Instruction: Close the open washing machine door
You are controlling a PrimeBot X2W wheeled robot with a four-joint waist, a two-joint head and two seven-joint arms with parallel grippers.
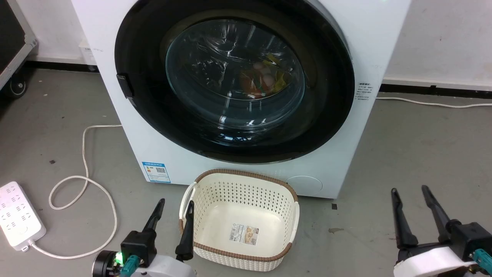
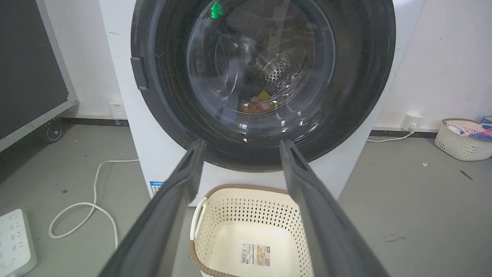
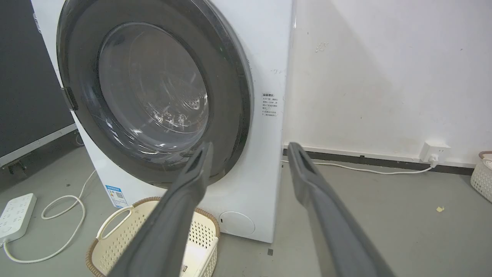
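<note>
Spread fingers of the left gripper [image 1: 175, 202] and the right gripper [image 1: 409, 189] hold nothing, and both sit low, well short of the washer [image 1: 146, 154]. Just right of the left fingers stands an empty cream basket [image 1: 246, 174], close before the washer's base. Ahead of and above both pairs, the door [image 1: 234, 77] lies flat against the washer, with coloured laundry showing through its glass. The closing step looks done, though whether the latch is caught cannot be told. Any next move would be just closing the empty fingers of both grippers where they are, away from the door. Left of the left fingers lie a power strip [image 1: 17, 213] and a looped cable [image 1: 86, 181].
</note>
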